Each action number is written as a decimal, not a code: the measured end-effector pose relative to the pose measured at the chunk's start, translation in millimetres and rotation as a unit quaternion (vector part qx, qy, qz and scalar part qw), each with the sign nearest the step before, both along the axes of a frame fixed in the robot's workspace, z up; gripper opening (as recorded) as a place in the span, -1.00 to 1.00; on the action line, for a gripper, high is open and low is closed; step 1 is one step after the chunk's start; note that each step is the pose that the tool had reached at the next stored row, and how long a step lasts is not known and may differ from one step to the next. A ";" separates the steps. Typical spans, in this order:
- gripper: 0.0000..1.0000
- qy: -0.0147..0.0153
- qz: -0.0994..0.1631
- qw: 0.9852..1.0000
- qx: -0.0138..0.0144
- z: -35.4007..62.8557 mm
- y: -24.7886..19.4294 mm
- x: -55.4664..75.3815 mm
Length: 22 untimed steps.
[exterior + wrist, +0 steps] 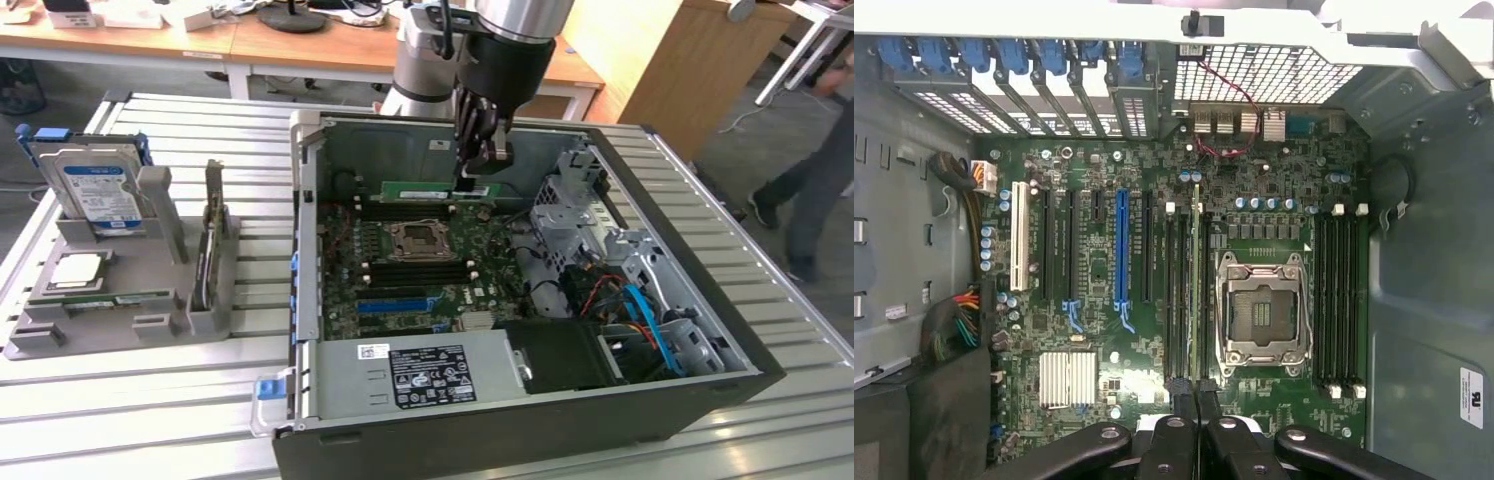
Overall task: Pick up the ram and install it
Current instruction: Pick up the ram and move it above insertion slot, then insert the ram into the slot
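**Green ram [430, 190] in gripper [482, 176], over the board**

1. Ram. Long green stick with a white sticker, level and standing on its long edge. It is inside the open case [387, 150], over the black slots on the near side of the socket [416, 240]. In the wrist view it is seen edge-on, in line with the black slots [1179, 300] just beside the socket. It is held well above the slots, and its lower edge does not touch.

2. Gripper. Black, reaching down into the case from above. Fingers [1176, 410] are drawn close together, pinching the ram near one end, one on each flat face.

3. Case. Dark tower lying on its side with the panel off, resting on the slatted metal table [134, 420]. A grey power unit [414, 375] with a black label fills the near end.

4. Holder [94, 330]. Grey tray on the table, well apart from the case toward the exterior view's left. It carries:
   - a hard drive [96, 190], upright
   - a square silver chip [74, 270], flat
   - a second green stick [210, 245], on edge

5. Person [807, 190]. Legs at the exterior view's right edge, away from the table.
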<state>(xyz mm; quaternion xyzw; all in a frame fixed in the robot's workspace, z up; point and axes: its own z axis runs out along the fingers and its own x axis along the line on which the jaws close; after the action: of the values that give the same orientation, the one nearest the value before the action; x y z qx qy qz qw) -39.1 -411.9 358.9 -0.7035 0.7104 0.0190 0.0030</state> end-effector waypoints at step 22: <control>-0.76 0.000 0.000 1.000 0.000 0.0 -2.0 3.2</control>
<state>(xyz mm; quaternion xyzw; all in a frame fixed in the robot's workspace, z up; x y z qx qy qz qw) -35.9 -414.0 358.9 -0.7035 0.7104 0.0191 0.0029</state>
